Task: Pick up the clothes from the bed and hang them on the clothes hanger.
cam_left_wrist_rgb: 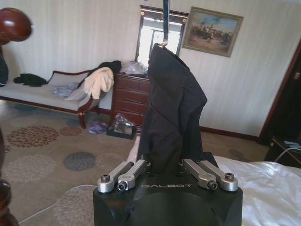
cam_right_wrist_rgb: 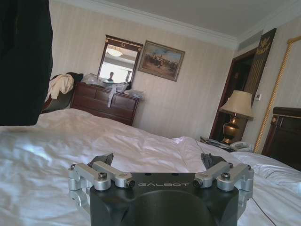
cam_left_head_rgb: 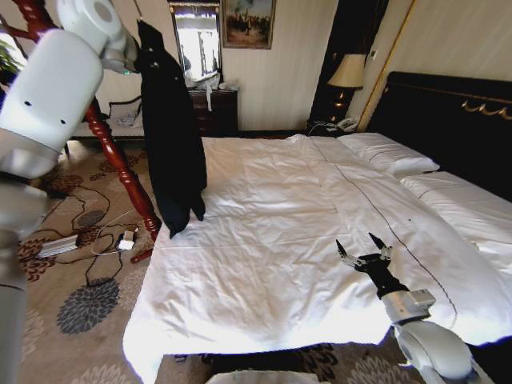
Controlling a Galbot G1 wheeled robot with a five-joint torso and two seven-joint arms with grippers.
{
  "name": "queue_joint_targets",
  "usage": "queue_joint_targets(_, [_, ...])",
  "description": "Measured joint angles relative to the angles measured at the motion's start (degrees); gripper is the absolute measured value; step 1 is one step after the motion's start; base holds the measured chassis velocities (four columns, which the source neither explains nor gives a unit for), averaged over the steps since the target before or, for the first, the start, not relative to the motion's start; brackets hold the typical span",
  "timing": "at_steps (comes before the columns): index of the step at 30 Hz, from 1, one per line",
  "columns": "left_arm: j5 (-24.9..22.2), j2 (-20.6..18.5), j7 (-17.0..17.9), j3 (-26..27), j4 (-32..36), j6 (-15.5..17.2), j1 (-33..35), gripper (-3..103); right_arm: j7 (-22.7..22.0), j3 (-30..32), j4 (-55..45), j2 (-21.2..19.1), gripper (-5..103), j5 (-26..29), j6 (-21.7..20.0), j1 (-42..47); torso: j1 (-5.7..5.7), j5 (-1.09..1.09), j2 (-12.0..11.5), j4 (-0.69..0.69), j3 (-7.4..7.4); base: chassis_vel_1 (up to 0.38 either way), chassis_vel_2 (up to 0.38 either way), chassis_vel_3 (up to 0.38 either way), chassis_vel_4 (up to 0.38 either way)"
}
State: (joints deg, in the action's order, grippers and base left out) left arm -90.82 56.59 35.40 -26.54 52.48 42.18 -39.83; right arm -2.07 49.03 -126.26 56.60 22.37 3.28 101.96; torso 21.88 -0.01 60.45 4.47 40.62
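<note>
The clothes [cam_left_head_rgb: 172,128], one limp black garment, hang upright beside the bed's left edge, their lower end just off the white sheet. In the left wrist view the clothes [cam_left_wrist_rgb: 171,108] drape from a small silver hook [cam_left_wrist_rgb: 163,44]; the clothes hanger itself is hidden under the fabric. My left gripper [cam_left_head_rgb: 128,56] is raised at the garment's top, and its jaws are drawn in on the cloth [cam_left_wrist_rgb: 164,165]. The bed [cam_left_head_rgb: 272,200] lies wide and wrinkled. My right gripper [cam_left_head_rgb: 364,244] hovers open just above the sheet near the bed's front right [cam_right_wrist_rgb: 157,157].
A reddish-brown coat stand [cam_left_head_rgb: 120,160] is to the left of the garment. Cables and a power strip [cam_left_head_rgb: 120,240] lie on the patterned carpet. A dresser [cam_left_head_rgb: 216,112], a lamp [cam_left_head_rgb: 348,72] and a sofa [cam_left_wrist_rgb: 42,89] with pale garments [cam_left_wrist_rgb: 96,82] stand along the walls.
</note>
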Motion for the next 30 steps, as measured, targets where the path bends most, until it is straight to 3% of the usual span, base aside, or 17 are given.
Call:
queue_joint_targets(20, [1.82, -3.4, -1.94, 1.04, -3.35, -0.07, 1.26, 18, 0.0, 0.0, 0.0, 0.0, 100, 0.0, 0.0, 0.0, 0.0, 0.0, 0.0, 0.0, 0.0, 0.0, 0.0, 0.0, 0.0])
queue_joint_targets(30, [2.12, -4.94, -2.15, 2.32, -1.89, -0.07, 2.38, 18, 0.0, 0.0, 0.0, 0.0, 100, 0.0, 0.0, 0.0, 0.0, 0.01, 0.0, 0.0, 0.0, 0.0, 0.0, 0.0, 0.0])
